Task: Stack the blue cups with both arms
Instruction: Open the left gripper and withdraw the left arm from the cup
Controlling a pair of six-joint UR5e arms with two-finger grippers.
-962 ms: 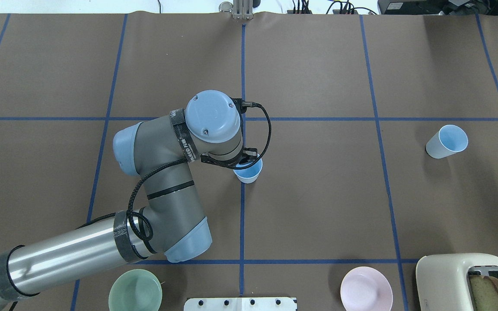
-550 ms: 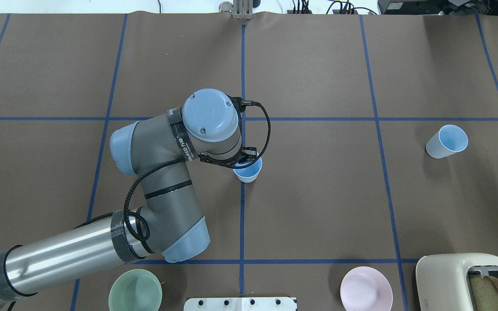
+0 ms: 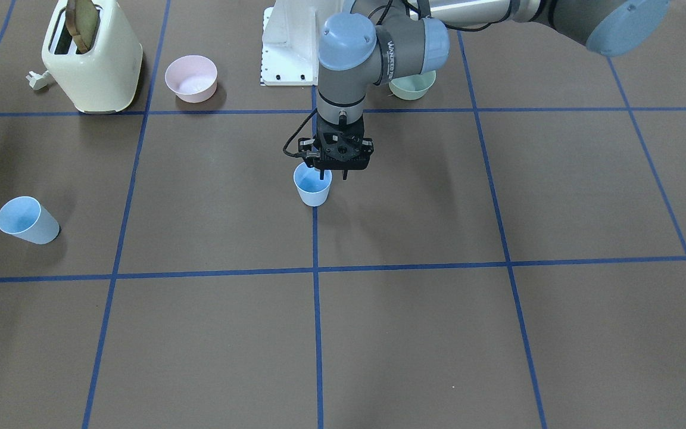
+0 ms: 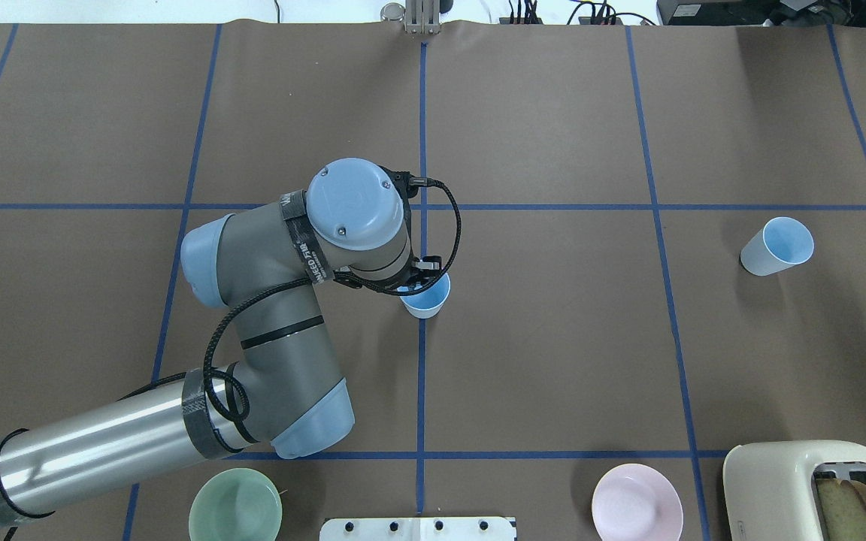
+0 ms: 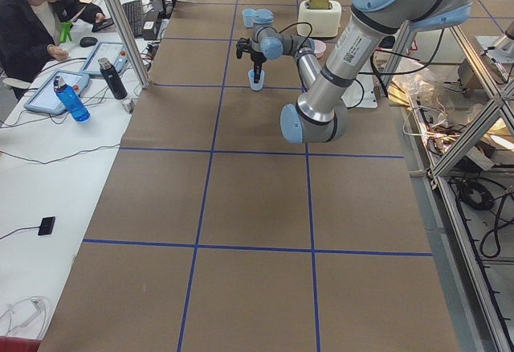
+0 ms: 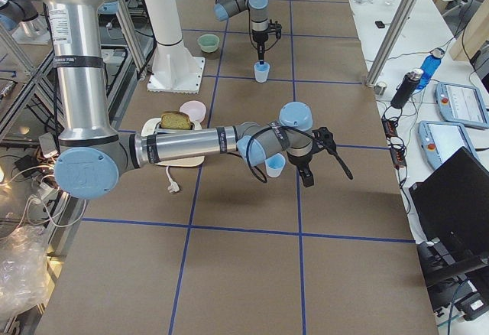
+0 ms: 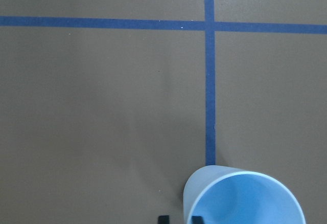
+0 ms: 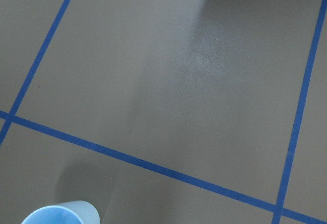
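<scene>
One blue cup [image 4: 425,297] stands upright on the centre tape line; it also shows in the front view [image 3: 313,187] and the left wrist view [image 7: 245,198]. My left gripper [image 3: 334,174] points straight down over its rim, one finger inside and one outside, and is opening. The second blue cup [image 4: 776,246] stands at the table's right side, also seen in the front view [image 3: 26,221]. My right gripper [image 6: 321,159] hangs just beside that cup [image 6: 275,165]; it is wide open. The right wrist view shows the cup's rim [image 8: 61,214] and part of its side.
A cream toaster [image 4: 816,488] with bread, a pink bowl [image 4: 637,502] and a pale-green bowl [image 4: 235,505] sit along the robot's edge beside the white base pedestal [image 3: 289,42]. An operator [image 5: 36,22] sits at a side desk.
My left wrist has shifted a little to the left, and the centre cup has moved the same way with it. The right cup has not moved.
</scene>
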